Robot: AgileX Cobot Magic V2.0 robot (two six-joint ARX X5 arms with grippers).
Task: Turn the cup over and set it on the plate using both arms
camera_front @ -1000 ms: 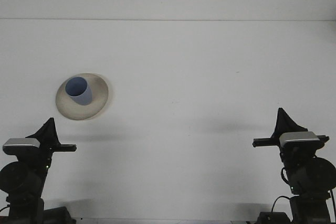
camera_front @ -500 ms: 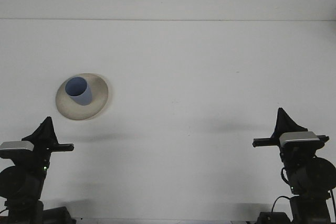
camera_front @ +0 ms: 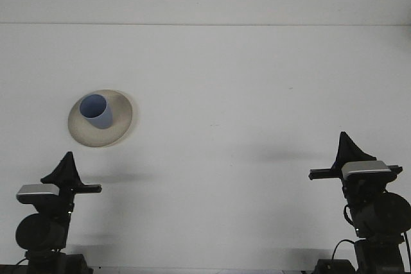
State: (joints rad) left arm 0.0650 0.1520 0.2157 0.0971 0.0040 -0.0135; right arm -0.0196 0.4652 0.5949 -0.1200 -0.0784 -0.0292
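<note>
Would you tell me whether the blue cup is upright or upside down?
Upright: the blue cup stands on the plate with its open mouth facing up.

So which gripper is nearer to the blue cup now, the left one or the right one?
Left. The left gripper sits just below the blue cup on the plate, slightly to its left. The right gripper is far across the table, on the opposite side.

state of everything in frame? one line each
cup: upright, mouth up, standing on the plate, nothing holding it
plate: flat on the table, left side, carrying the cup
left claw: near edge, clear of cup and plate, holding nothing
right claw: near edge on the right, far from the plate, holding nothing
table: white
</note>
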